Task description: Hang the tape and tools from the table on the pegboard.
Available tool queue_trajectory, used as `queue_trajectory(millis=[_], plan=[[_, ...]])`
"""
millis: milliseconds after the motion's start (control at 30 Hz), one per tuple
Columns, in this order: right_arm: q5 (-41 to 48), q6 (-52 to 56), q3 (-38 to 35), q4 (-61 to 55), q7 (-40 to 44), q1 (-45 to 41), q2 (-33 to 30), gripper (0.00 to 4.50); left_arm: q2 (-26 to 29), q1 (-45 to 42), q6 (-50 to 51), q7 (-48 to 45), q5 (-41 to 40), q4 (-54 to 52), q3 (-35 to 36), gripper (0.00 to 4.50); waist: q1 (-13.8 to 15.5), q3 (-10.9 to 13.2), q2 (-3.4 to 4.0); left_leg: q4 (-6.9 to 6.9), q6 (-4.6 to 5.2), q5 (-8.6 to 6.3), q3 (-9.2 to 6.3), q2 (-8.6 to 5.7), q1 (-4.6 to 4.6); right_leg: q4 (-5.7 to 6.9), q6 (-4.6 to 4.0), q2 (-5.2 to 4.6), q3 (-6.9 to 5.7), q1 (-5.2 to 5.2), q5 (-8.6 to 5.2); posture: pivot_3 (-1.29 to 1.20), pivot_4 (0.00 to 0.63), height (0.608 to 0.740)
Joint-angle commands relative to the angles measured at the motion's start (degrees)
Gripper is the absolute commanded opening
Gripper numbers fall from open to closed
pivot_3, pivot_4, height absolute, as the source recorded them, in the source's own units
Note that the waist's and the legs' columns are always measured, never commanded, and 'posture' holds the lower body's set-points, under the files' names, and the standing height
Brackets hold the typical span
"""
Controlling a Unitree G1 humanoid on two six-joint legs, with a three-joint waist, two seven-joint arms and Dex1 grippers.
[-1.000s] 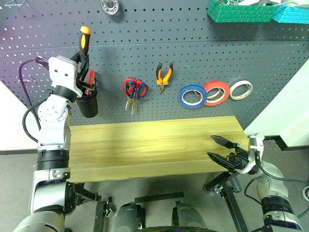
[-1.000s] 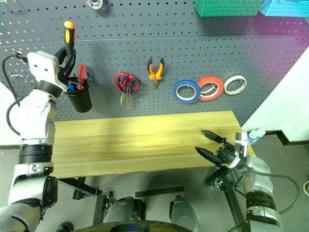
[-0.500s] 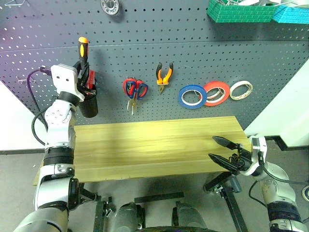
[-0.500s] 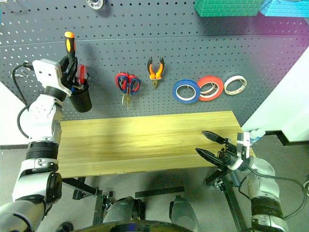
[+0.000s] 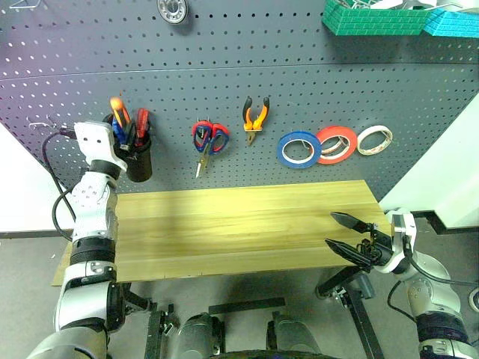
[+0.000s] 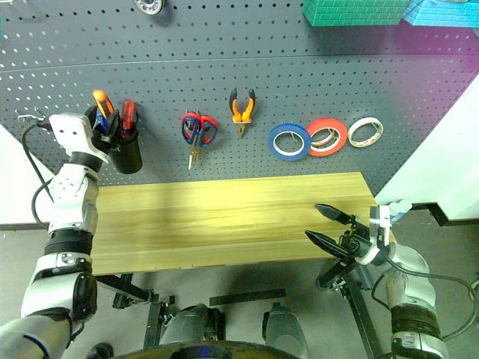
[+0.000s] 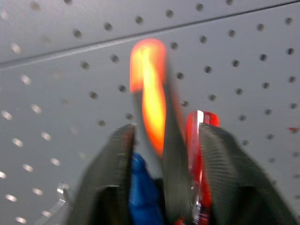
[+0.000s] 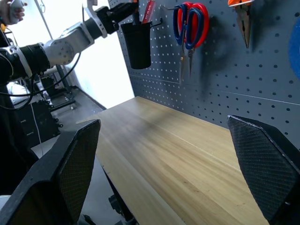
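Note:
The orange-and-black screwdriver [image 5: 116, 111] stands handle-up in a black cup [image 5: 138, 161] hung on the dark grey pegboard [image 5: 224, 67]. My left gripper [image 5: 123, 134] is at the cup's mouth, open. In the left wrist view its fingers [image 7: 110, 173] stand apart on either side of the handle [image 7: 147, 93]. Orange-handled pliers [image 5: 254, 116] and the blue tape [image 5: 299, 148] hang on the board. The wood-grain table [image 5: 239, 217] lies bare. My right gripper [image 5: 344, 233] hovers open at the table's right front corner, holding nothing.
A red screwdriver [image 5: 142, 122] and a blue one share the cup. Red-and-blue-handled scissors [image 5: 209, 138], a red tape ring [image 5: 334, 143] and a cream one [image 5: 373, 139] hang on the board. Green [image 5: 374, 19] and teal [image 5: 453, 22] baskets hang at the upper right.
My left gripper came down with the screwdriver, which now sits low in the cup. The fingers have spread off the handle. The right arm has moved only slightly.

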Motion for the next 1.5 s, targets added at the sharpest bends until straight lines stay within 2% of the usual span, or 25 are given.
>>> queue_trajectory(millis=[33,100,133,400,733,933,1133,1267,1433,1500], plan=[[0.6,-1.5,-1.4,0.9,1.1,-1.1,-0.7,4.5,0.6,-0.8,-1.7,0.3,-0.3,-2.6,1.0,3.77,0.0,0.0,-0.02,0.0,-0.01,0.0,0.0,0.0,0.0,0.0,0.0,0.0,0.0,0.0,0.0,-0.09,0.024,0.74],[0.8,-1.6,-1.5,1.2,1.2,-1.4,-0.6,4.5,0.6,-0.8,-1.8,0.3,-0.2,-3.2,0.9,4.42,0.0,0.0,-0.02,0.0,-0.01,0.01,0.01,0.0,0.0,0.01,0.0,0.0,0.0,0.0,0.0,-0.09,0.024,0.74],[1.0,-1.4,-1.5,0.9,1.2,-1.4,-0.5,4.5,0.6,-0.8,-1.9,0.7,-0.2,-3.6,1.1,4.46,0.0,0.0,-0.02,0.01,-0.01,0.01,0.01,0.0,0.0,0.01,0.0,0.0,0.0,0.0,0.0,-0.09,0.024,0.74],[3.1,0.0,-2.2,1.4,2.7,-2.5,-0.2,4.5,0.0,0.2,-0.6,0.5,-1.5,-10.0,1.0,4.46,0.0,0.0,-0.04,0.02,-0.04,0.02,0.02,0.0,0.0,0.01,0.0,0.0,0.0,0.01,0.0,-0.09,0.017,0.74],[8.3,4.0,-1.9,-4.2,6.1,-2.0,0.2,4.5,-0.2,0.9,2.7,2.0,-2.2,-17.2,1.2,4.46,0.1,-0.1,-0.09,0.03,-0.04,0.02,0.01,0.0,0.01,0.04,0.0,0.0,0.01,0.01,0.0,-0.07,0.008,0.74],[7.5,3.5,-1.9,-2.4,6.0,-3.7,0.7,4.5,-2.5,0.7,8.5,-0.4,-5.9,-24.7,-1.1,4.46,0.1,-0.3,-0.11,0.06,-0.04,0.03,0.02,0.0,0.01,0.05,0.0,0.0,0.01,0.03,0.0,-0.07,0.0,0.74],[8.2,0.0,-1.1,4.0,6.1,-5.5,-0.2,4.5,-5.0,1.8,13.2,-0.8,-5.6,-30.9,-4.3,4.46,0.1,-0.4,-0.13,0.09,-0.21,0.12,0.03,-0.02,0.03,0.05,0.0,0.01,0.01,0.06,0.0,-0.07,0.0,0.74],[8.2,-2.3,-0.1,6.7,6.1,-6.7,0.0,4.5,-5.6,4.2,16.1,-5.7,-5.7,-29.4,-7.6,4.46,-0.1,-0.6,0.08,0.07,-0.2,0.12,0.06,-0.01,0.13,0.06,0.0,0.02,0.03,0.13,0.0,-0.07,0.0,0.74],[6.5,-5.3,-0.4,12.1,6.1,-10.8,1.1,4.5,-6.2,8.2,24.1,-15.1,-10.1,-27.4,-11.2,4.46,-0.7,-0.6,0.13,0.08,-0.19,0.11,0.13,0.0,0.19,0.08,0.0,0.02,0.1,0.13,0.0,-0.08,0.0,0.74],[5.6,-6.3,-0.4,13.7,6.1,-12.1,1.8,4.5,-6.3,10.0,23.9,-17.4,-10.1,-27.1,-11.9,4.46,-1.1,-0.6,0.12,0.08,-0.19,0.11,0.13,0.0,0.19,0.09,0.0,0.02,0.11,0.12,0.0,-0.07,0.0,0.74]])
